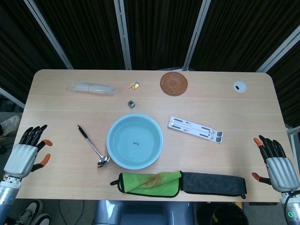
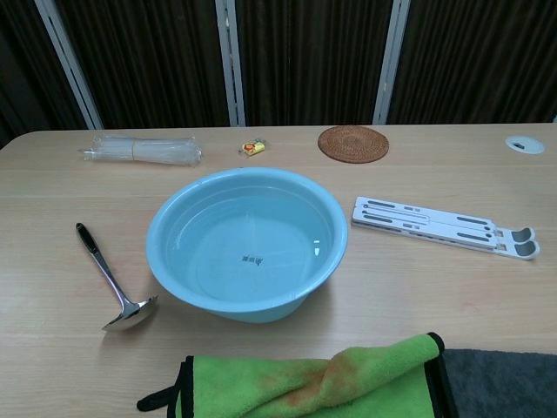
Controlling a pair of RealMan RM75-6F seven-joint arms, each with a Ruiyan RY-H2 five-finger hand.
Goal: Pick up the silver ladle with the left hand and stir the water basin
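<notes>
Silver ladle (image 1: 93, 147) lies untouched on the table, well to the right of the empty, spread-fingered left hand (image 1: 26, 154) and just beside the water basin (image 1: 134, 141), so, as I judge it, reaching, grasping and stirring all remain.

Bright even light, soft shadows, sharp

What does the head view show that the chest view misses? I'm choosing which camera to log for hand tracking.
Only the head view shows the left hand and right hand, both open at the table's edges, and a small dark cube behind the basin. The chest view shows nothing extra, only a closer look at the water. Both share the silver ladle, water basin, green cloth and woven coaster.
</notes>
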